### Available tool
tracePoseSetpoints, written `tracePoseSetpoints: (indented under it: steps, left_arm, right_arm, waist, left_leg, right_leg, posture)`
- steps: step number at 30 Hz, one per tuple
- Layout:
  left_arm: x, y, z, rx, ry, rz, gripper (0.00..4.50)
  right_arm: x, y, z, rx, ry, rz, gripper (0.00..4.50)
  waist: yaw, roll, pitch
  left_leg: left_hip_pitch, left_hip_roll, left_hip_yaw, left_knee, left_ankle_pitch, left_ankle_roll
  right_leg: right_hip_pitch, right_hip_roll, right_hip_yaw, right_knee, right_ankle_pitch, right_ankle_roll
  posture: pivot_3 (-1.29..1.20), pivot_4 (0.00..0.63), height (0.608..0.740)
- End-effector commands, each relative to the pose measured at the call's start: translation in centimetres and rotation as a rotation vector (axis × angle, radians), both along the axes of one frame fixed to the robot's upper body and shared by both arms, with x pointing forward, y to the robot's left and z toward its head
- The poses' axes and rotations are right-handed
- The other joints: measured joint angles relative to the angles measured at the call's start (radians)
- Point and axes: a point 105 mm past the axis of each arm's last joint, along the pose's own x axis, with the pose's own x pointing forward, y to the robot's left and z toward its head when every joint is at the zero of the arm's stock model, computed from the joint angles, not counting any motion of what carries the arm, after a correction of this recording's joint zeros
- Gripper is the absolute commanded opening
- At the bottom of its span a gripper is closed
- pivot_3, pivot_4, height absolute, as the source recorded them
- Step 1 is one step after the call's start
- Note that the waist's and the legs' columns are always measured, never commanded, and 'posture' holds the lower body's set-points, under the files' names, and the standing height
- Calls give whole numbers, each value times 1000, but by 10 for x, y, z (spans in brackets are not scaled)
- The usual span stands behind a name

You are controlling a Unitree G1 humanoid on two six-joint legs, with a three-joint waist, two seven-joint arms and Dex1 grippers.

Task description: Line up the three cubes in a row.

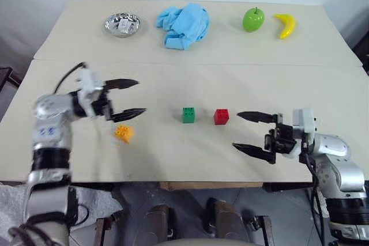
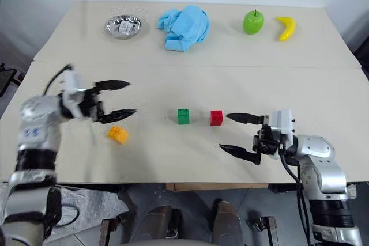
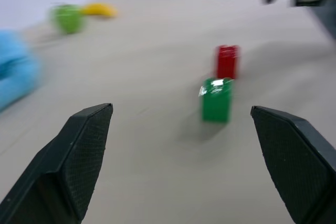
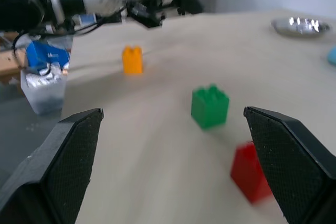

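Cubes of studded plastic, orange-yellow (image 1: 123, 133), green (image 1: 188, 114), red (image 1: 221, 116); left claw (image 1: 131, 97) and right claw (image 1: 248, 133) apart, empty.

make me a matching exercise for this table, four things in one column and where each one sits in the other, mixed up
Things:
1. orange-yellow cube
2. red cube
3. green apple
4. metal bowl

Places:
A. far edge of the table, just left of the banana
B. far left part of the table, left of the blue cloth
C. just right of the green cube, mid-table
D. near the left gripper, apart from the other two cubes

Pairs: 1-D, 2-C, 3-A, 4-B
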Motion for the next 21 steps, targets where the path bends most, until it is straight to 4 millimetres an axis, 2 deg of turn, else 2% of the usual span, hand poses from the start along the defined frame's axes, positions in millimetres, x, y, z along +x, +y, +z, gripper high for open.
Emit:
tracePoseSetpoints:
  steps: [1,5,11,15,17,19,21]
  left_arm:
    - [-22,39,13,-76,-97,229,4488]
    - [-78,102,-33,-143,27,578,4488]
    - [-135,136,-73,-165,127,804,4488]
    - [-141,126,-74,-177,131,794,4488]
    - [-138,113,-75,-164,139,747,4488]
    - [-125,72,-71,-166,143,613,4488]
    - [-116,49,-69,-168,131,568,4488]
  right_arm:
    - [-8,16,12,25,-46,71,4500]
    - [-12,37,18,27,-76,136,4500]
    - [-8,49,27,48,-84,165,4500]
    - [-7,47,25,34,-85,170,4500]
    - [-8,45,24,34,-83,168,4500]
    - [-9,33,20,5,-81,147,4500]
    - [-9,22,15,-25,-71,129,4500]
  waist:
    - [2,0,0]
    - [-1,0,0]
    - [23,0,0]
    - [30,0,0]
    - [29,-1,0]
    - [28,0,0]
    - [28,0,0]
  left_leg:
    - [0,0,-1,0,0,0]
    - [1,-1,-2,0,-1,-1]
    - [1,0,-2,1,-2,-3]
    - [1,0,-3,2,-6,-6]
    - [0,0,-3,3,-7,-6]
    - [0,0,-2,3,-7,-6]
    - [1,-1,-2,3,-8,-3]
  right_leg:
    - [0,0,0,0,0,0]
    - [1,-1,2,0,0,0]
    - [1,-1,1,0,0,-1]
    - [1,-2,1,0,0,-1]
    - [1,-2,2,0,0,-1]
    - [1,-2,2,1,0,-1]
    - [1,-2,2,0,0,-1]
  posture:
    - [0,150,740]
    - [0,150,740]
    - [0,150,740]
    - [0,150,740]
    - [0,150,740]
    - [0,150,740]
    - [0,150,740]
